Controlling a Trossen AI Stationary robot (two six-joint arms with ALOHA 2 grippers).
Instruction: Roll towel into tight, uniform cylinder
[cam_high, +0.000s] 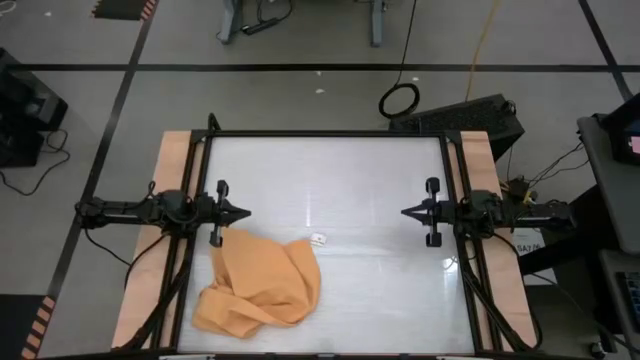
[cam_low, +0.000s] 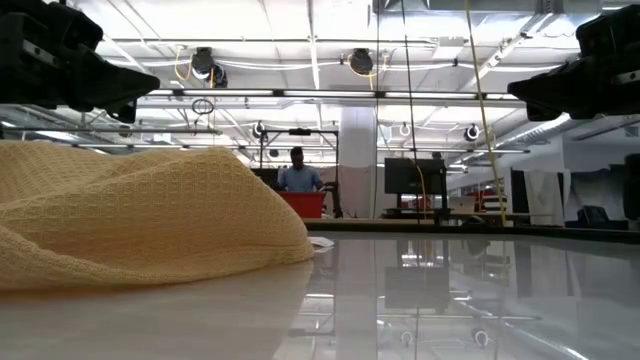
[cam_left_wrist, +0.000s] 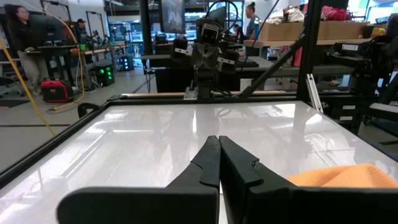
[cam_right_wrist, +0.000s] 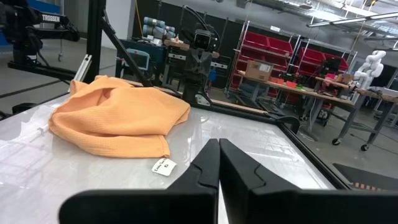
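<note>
Towel (cam_high: 260, 282) crumpled, claws off.

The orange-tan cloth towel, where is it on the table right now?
In the high view the crumpled orange-tan cloth towel lies on the table's left side near the front edge, just below the left tool, with its small white tag beside it.

Black cable coil (cam_high: 400, 99) on floor beyond table; person (cam_low: 297, 172) behind red bin (cam_low: 301, 204).
</note>
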